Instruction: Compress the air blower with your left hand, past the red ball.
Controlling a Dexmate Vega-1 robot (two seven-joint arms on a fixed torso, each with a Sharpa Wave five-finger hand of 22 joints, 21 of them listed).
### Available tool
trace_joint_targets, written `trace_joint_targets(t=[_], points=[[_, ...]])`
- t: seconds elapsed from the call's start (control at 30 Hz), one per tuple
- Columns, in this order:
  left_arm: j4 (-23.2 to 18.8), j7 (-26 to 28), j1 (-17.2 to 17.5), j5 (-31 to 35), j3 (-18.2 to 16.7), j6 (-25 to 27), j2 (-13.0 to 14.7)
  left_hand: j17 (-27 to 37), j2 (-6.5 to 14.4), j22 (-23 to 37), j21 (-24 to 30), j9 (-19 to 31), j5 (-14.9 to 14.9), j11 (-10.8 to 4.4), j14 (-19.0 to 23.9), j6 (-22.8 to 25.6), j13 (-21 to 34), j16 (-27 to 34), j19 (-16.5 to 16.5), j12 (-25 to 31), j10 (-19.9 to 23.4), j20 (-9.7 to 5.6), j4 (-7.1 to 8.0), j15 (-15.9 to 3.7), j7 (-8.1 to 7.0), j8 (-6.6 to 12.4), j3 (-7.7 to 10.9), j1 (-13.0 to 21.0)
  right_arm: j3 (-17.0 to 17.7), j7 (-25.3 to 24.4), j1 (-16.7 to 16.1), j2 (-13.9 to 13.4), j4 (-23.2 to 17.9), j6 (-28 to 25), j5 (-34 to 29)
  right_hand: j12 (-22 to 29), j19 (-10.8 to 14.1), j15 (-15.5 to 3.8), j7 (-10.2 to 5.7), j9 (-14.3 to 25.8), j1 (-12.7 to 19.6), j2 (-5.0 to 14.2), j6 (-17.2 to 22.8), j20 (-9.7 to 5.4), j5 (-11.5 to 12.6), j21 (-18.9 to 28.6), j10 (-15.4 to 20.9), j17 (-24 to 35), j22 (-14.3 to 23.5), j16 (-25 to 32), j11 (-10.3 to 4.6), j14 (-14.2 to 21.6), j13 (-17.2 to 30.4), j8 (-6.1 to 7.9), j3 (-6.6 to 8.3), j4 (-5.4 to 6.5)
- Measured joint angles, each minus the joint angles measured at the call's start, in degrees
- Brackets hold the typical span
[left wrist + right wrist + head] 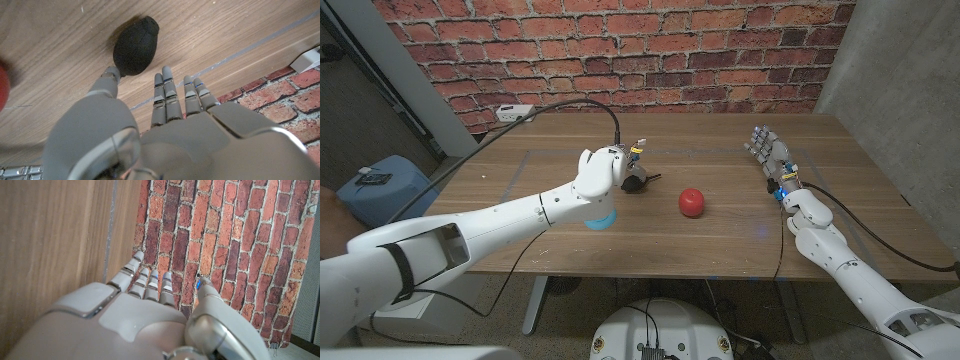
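From the head camera I saw my left hand [600, 172] over the middle of the bench [520, 175], covering most of the air blower [636, 181], so only a dark bit and its nozzle showed, pointing toward the red ball [693, 201] just beside it. The left wrist camera gave me what the head view hid: the blower [134, 46] lay on its side as a black bulb, its long axis running along the wood away from my fingers [165, 95], which were spread and straight with nothing in them; the thumb tip sat right at the bulb's near end, though I could not tell whether it touched. My right hand [772, 160] stood near the bench's right edge, fingers extended and apart, empty; its wrist camera showed those fingers [145, 282] against a brick wall [240, 245].
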Motion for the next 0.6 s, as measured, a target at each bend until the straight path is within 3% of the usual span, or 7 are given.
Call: trace_joint_targets(t=[0.6], points=[[1.83,-2.76,1.62,4.05,-0.93,-2.25,-1.40,0.00,-0.24,0.00,0.01,0.09,0.89,-0.01,0.52,0.01,0.53,-0.49,0.42,-0.04,0.00,0.42,0.00,0.11,-0.01,0.00,0.00,0.24,0.28,0.84,0.73,0.93,1.84,0.54,0.63,0.00,0.00,0.00,0.00,0.00,0.00,0.00,0.00,0.00,0.00,0.00,0.00,0.00,0.22,0.00,0.00,0.00,0.00,0.00,-0.01,-0.01]])
